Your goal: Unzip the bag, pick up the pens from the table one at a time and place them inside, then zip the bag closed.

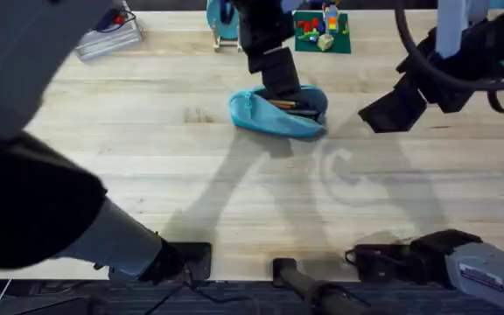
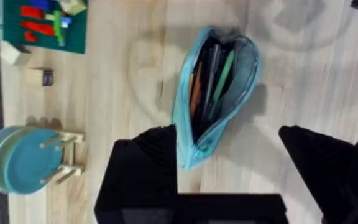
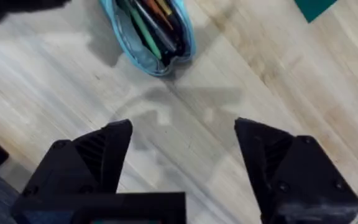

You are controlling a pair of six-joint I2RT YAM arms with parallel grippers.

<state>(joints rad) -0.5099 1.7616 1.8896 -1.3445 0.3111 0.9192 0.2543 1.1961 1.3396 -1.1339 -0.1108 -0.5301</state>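
The light blue bag [image 1: 274, 118] lies unzipped on the table [image 1: 147, 157], its mouth gaping. Inside it lie the pens: a green one [image 2: 223, 74] and a dark grey one [image 2: 209, 68], beside an orange item [image 2: 196, 93]. They also show in the right wrist view, the green pen [image 3: 143, 31] among them. My left gripper [image 1: 280, 83] hovers open well above the bag, and in its wrist view one end of the bag [image 2: 191, 155] shows between its fingers, close to one finger [image 2: 145, 171]. My right gripper [image 1: 392, 109] hangs open to the bag's right, holding nothing [image 3: 185, 162].
A green baseplate with coloured bricks [image 1: 322, 31] lies behind the bag. Teal plates in a wooden rack [image 2: 23, 158] stand at the back, with a small block [image 2: 42, 76] nearby. A clear container [image 1: 108, 35] sits at the back left.
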